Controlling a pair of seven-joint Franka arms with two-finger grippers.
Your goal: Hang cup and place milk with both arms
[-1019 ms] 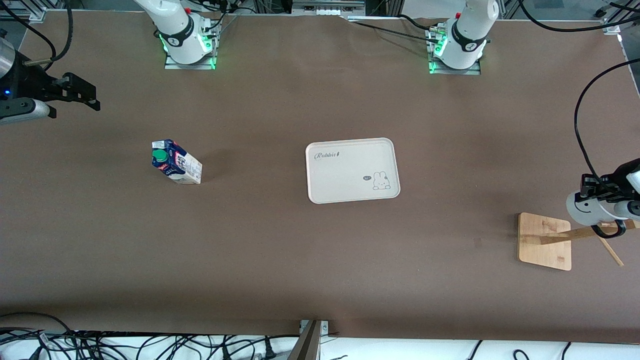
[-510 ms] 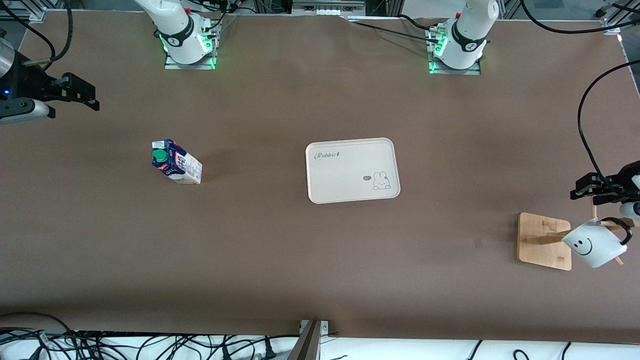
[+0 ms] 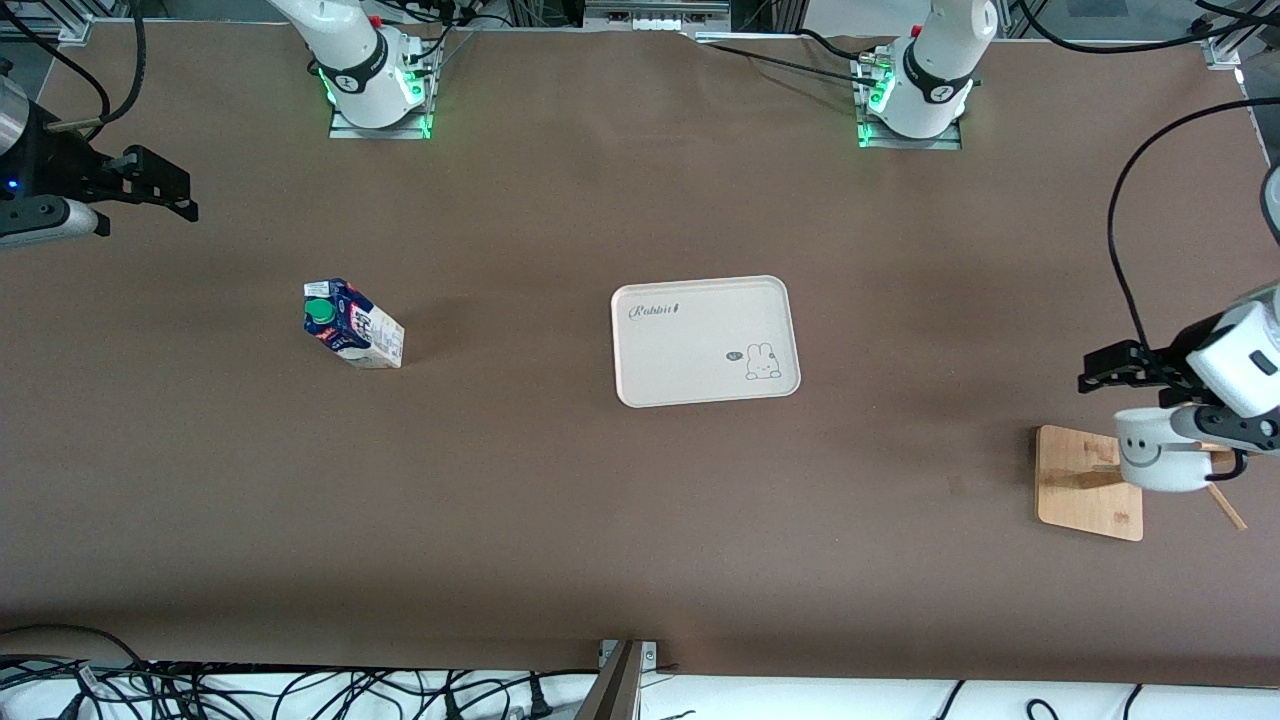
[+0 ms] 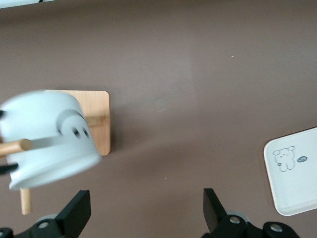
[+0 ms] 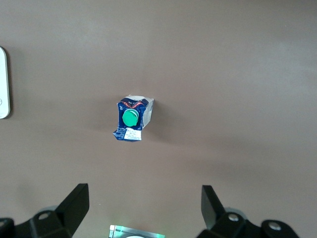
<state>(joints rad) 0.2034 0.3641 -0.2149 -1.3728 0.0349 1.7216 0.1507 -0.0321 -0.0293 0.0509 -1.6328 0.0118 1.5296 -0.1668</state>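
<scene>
I see the right end effector (image 3: 165, 195) open, waiting over the desk's (image 3: 560, 500) right-arm end. Milk (image 3: 352, 325) upright on desk (green cap up). Cup (image 3: 1155, 460) hangs on the rack peg (image 4: 15, 147); left end effector (image 3: 1125, 368) open, holding nothing.

The brown table (image 3: 560, 520) carries a cream tray (image 3: 690, 300) at centre, the milk (image 3: 352, 325) toward the right arm's end, apparently upright, and a wooden rack base (image 3: 1075, 480) toward the left arm's end.

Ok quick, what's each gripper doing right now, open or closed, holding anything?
Left gripper: open, empty, above the cup hanging on the wooden rack.
Right gripper: open, empty, over the table above the milk.
</scene>
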